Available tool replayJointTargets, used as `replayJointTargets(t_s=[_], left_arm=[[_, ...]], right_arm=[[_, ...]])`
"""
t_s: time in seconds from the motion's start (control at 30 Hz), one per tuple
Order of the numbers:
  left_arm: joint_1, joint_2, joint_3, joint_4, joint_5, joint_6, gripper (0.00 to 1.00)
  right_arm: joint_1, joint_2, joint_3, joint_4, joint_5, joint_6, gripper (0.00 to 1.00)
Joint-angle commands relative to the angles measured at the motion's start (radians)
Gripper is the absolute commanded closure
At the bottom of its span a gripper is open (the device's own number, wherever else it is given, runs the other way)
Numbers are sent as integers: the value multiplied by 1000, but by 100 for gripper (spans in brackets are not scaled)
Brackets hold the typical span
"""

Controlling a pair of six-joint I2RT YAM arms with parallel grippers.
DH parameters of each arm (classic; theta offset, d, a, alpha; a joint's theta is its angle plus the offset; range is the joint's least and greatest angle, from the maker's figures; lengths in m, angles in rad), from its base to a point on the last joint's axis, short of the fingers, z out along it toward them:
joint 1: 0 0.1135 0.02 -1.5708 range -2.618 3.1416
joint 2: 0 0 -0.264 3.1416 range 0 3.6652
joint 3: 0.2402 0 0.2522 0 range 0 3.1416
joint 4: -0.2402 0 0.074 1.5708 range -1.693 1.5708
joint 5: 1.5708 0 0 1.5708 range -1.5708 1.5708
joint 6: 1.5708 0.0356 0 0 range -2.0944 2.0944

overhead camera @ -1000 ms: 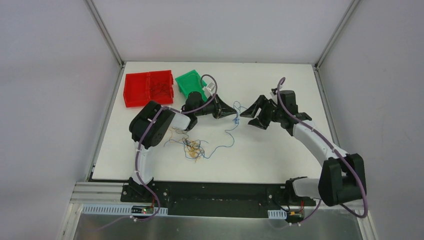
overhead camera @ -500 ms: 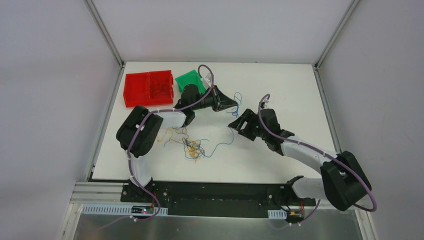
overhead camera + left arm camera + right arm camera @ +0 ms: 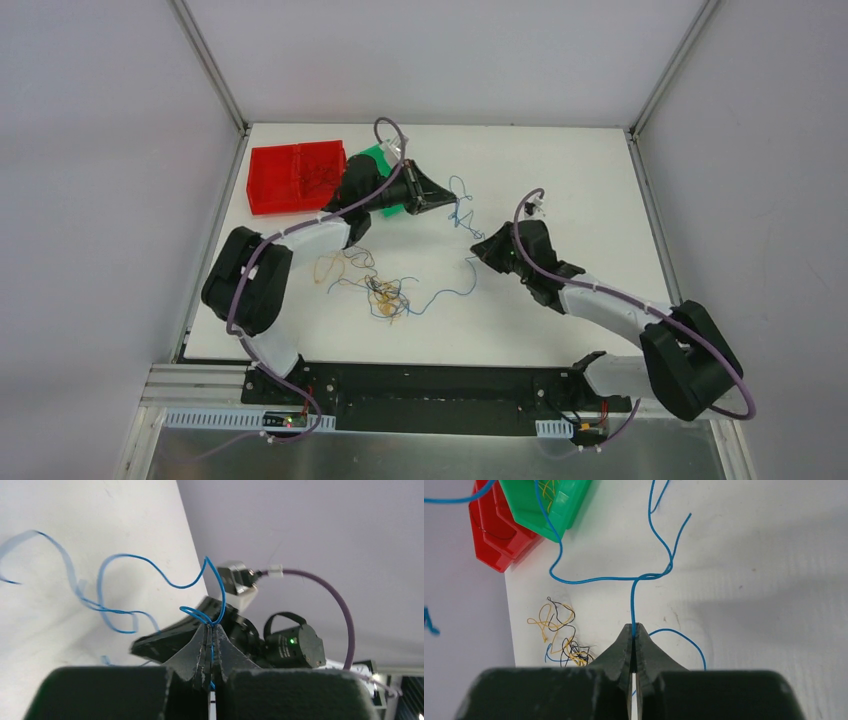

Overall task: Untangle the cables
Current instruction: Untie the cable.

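The white counter (image 3: 560,160) fills the middle of the overhead view, with both arms reaching across it from the near edge. The left arm (image 3: 250,280) bends up toward the far left corner, and the right arm (image 3: 620,310) stretches in from the right toward the centre. A red compartment tray (image 3: 290,178) sits at the far left of the counter with dark wires inside. Just beside it is a smaller green tray (image 3: 372,160), partly hidden by the left arm; the right wrist view shows yellow-orange wires in it. The left end effector (image 3: 447,203) is raised near the green tray with its jaws pressed fully together, pinching a blue cable (image 3: 150,565) that loops and curls away from the tips. The right end effector (image 3: 476,250) sits low over the counter centre, near the left one but apart from it. Its jaws are also closed tight on a blue strand (image 3: 633,600), which rises straight from the tips into a twist with another blue length. Whether both hold the same cable cannot be told. The tangled clump of cables (image 3: 385,295), yellow-orange, dark and blue, lies on the counter near the front, left of centre. A loose yellow-orange squiggle (image 3: 335,265) lies just beside it.
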Motion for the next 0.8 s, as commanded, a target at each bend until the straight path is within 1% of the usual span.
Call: replayJointTargets(t_s=[0.0,0.07,0.17,0.27,0.37,0.47,0.5,0.53,0.6,0.67,0.7,0.77], left_arm=[[162,-131,40,-207,-2,136,100],[207,-184,61,-344,-21,220,100],[247,-247,98,-510,-61,339,100],[301,-317,108,-640,-124,397,100],[380,-410,98,-775,-233,431,100],[501,-543,70,-850,-328,449,100],[550,-580,70,-877,-347,460,100],[577,-610,77,-899,-358,477,100],[594,-627,114,-944,-330,518,100],[596,-610,153,-980,-282,529,100],[600,-612,179,-1013,-310,550,100],[638,-639,213,-1105,-411,594,100]], right_arm=[[-10,-131,-30,-153,95,7,100],[-30,-180,-54,-200,90,7,100],[-62,-267,-95,-235,72,3,100],[-93,-345,-100,-316,69,-16,100],[-131,-414,-90,-415,78,-31,100],[-167,-448,-76,-525,121,-22,100],[-179,-454,-72,-552,134,-13,100],[-193,-458,-72,-561,127,-11,100],[-206,-464,-79,-546,86,-22,100],[-206,-466,-81,-536,72,-26,100],[-210,-464,-78,-538,84,-25,100],[-223,-452,-62,-574,109,-24,100]])
